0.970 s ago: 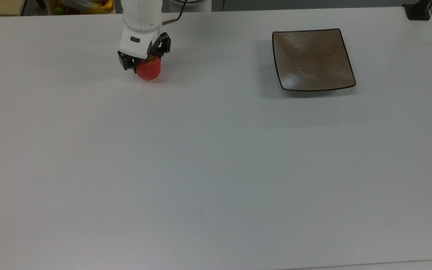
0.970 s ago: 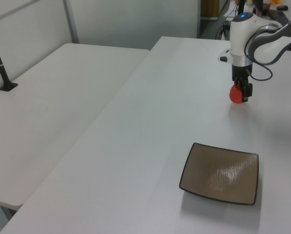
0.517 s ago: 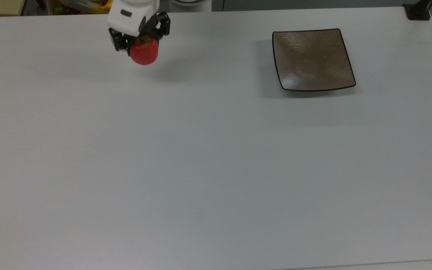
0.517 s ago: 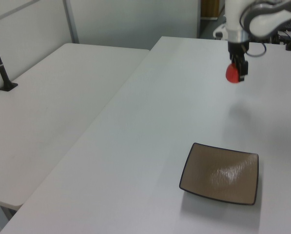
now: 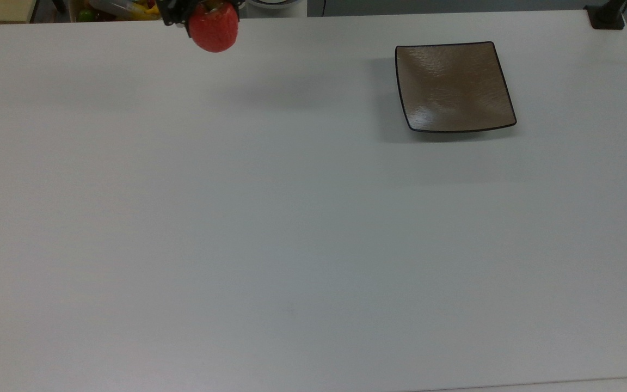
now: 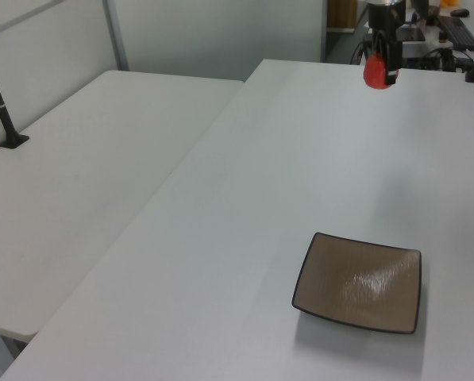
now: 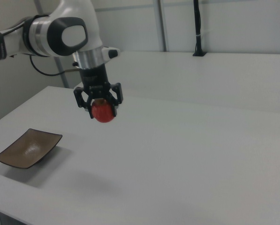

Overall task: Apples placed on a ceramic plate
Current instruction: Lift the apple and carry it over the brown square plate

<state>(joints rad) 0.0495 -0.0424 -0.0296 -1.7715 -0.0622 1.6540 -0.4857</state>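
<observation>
Jaws of the gripper (image 7: 101,110) are clamping the apple (image 7: 103,112) from both sides, holding it in the air well clear of the table (image 5: 292,218); in the top view the apple is sitting at the upper left edge of the frame, in the left view at the upper right, in the right view left of centre. The ceramic plate (image 5: 452,87) is lying flat and bare in the upper right of the top view, well apart from the apple. Step in hand, as I'm reading it: lifting the fruit straight up, before carrying it across to the plate. To do it well: keeping the clamp firm since the apple is round and smooth-skinned and could be slipping or rolling in the jaws; travelling level towards the top view's right, stopping over the plate's middle, then lowering until the apple is nearly touching before parting the jaws, because a drop from height risks it rolling over the upturned edge. Nothing is standing on the table between apple and plate. A dark post base (image 5: 606,16) is sitting at the top view's upper right corner, past the plate, and some coloured clutter (image 5: 123,8) is lying off the table at the top view's upper left; neither is blocking the path.
</observation>
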